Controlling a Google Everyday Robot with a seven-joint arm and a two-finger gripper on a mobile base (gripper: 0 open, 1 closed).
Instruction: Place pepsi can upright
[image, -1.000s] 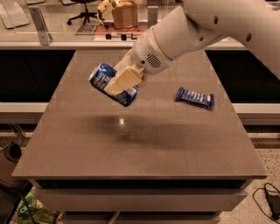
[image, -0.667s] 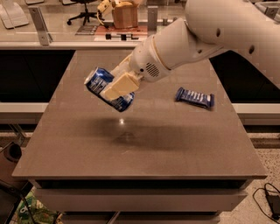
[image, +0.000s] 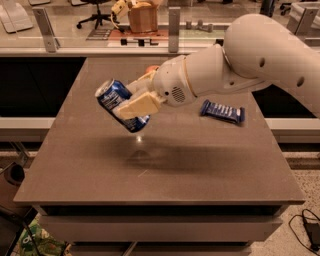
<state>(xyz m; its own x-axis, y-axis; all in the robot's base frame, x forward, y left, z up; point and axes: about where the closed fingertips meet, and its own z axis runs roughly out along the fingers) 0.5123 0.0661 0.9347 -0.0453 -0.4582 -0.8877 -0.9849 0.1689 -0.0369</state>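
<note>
- Since a second ago the can (image: 111, 96) has drifted a little left and lower in the camera view, and its tilt has steepened: it was lying closer to flat and now leans nearer to standing. The arm (image: 260, 55) has swung further into frame with it.
- Camera view, the hold: the gripper (image: 122, 107) is at centre-left, above the table (image: 200, 170), closed across the can's middle. One pale finger (image: 137, 104) lies over the near side of the can; the other is hidden behind it. Nothing else is held.
- Camera view, the can: it hangs in the air, clear of the table, with a soft shadow (image: 140, 155) on the surface just below and nearer than it. One silver end points up and to the left, the other down and to the right.
- Camera view, the key relation: the can's long axis runs diagonally, from upper left to lower right, and the jaws cross it roughly at right angles. I judge the wrist must roll the upper end rightward until that axis is vertical, then lower until the bottom end sits flat. Letting go at this lean would probably tip the can over.
- Camera view, surroundings: a blue bar (image: 222, 111) lies flat to the right, under the arm, well apart from the can and away from the bare spot beneath it.
</note>
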